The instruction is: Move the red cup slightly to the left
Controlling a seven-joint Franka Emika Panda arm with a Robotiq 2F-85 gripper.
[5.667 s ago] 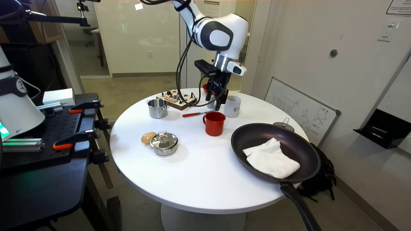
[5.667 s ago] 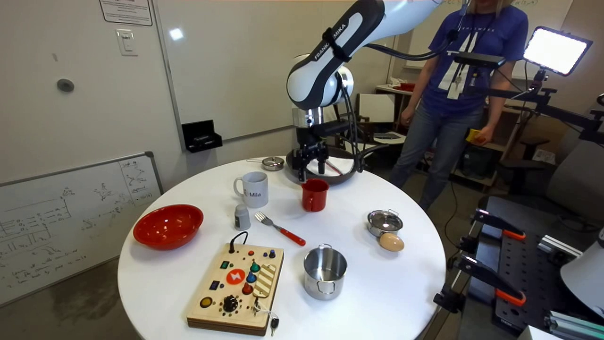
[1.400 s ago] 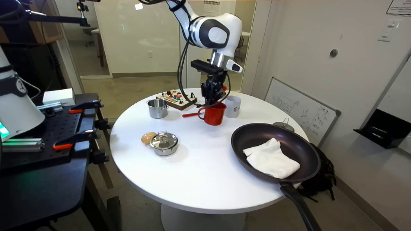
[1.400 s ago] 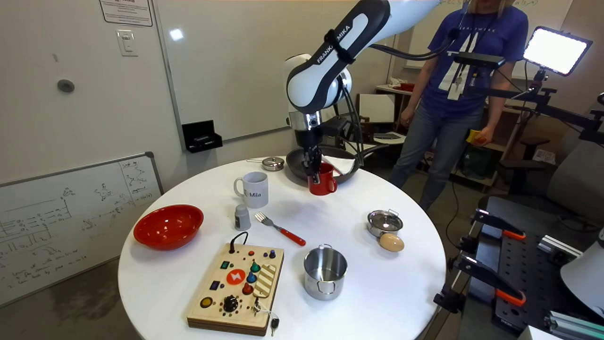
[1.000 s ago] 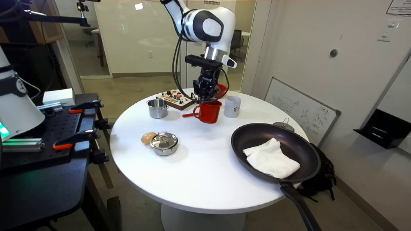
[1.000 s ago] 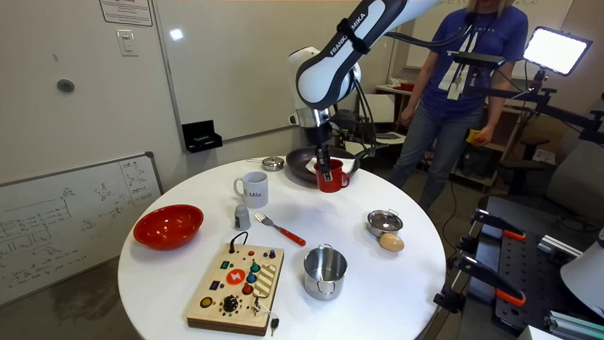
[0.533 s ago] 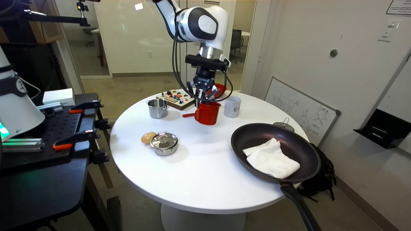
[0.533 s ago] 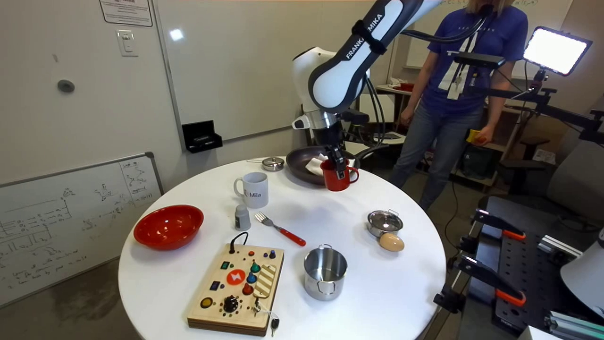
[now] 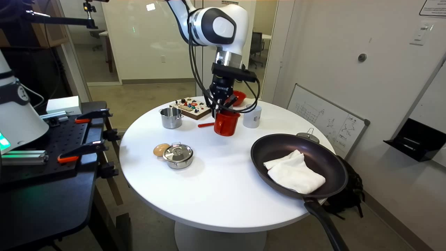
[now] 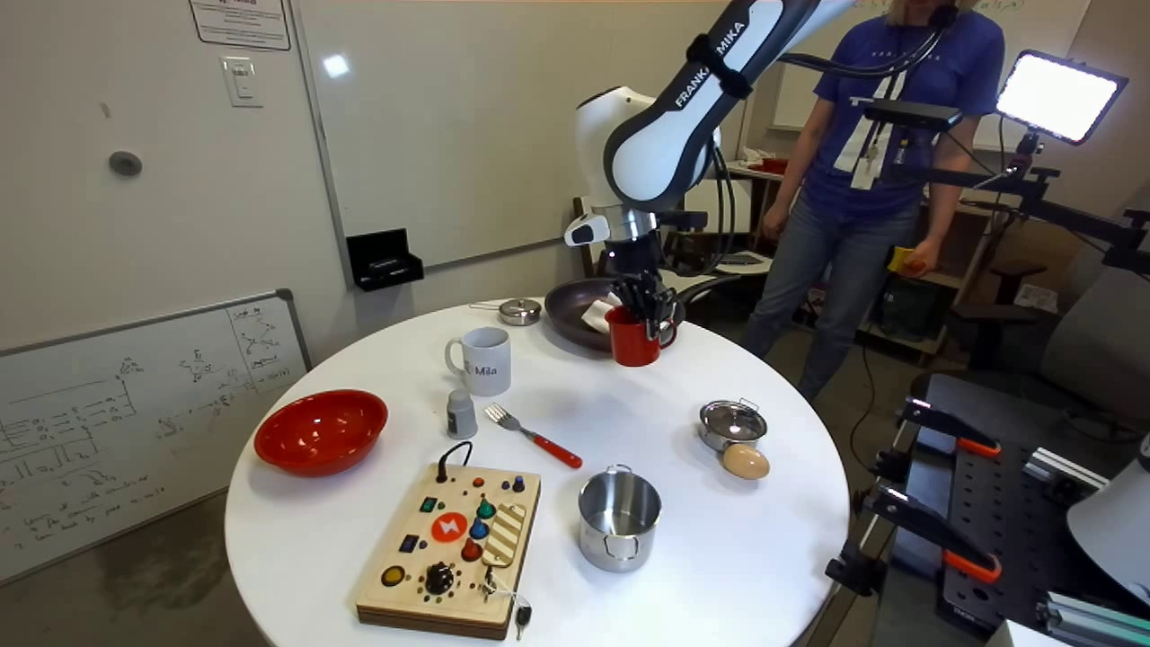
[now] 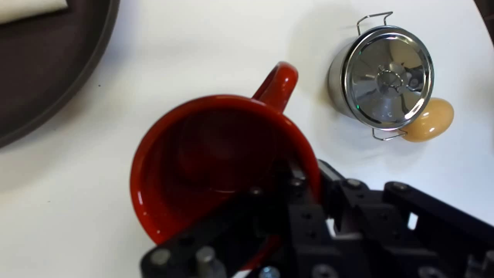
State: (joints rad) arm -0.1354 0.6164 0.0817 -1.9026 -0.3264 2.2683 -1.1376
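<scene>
Black pan (image 9: 332, 164): near right in an exterior view, white cloth (image 9: 296, 174) inside.
Lidded pot (image 9: 178, 156): left, mid-depth, egg (image 9: 160, 150) just beside.
Red cup (image 9: 226, 124): centre, mouth up, held clear of the table (image 9: 209, 195).
Gripper (image 11: 312, 172): clamped on cup wall, rim between the jaws.
White mug (image 9: 252, 120): right of cup, slightly farther.
Open pot (image 9: 171, 119): far left.
Knob board (image 9: 191, 108): farther still, right of open pot.
</scene>
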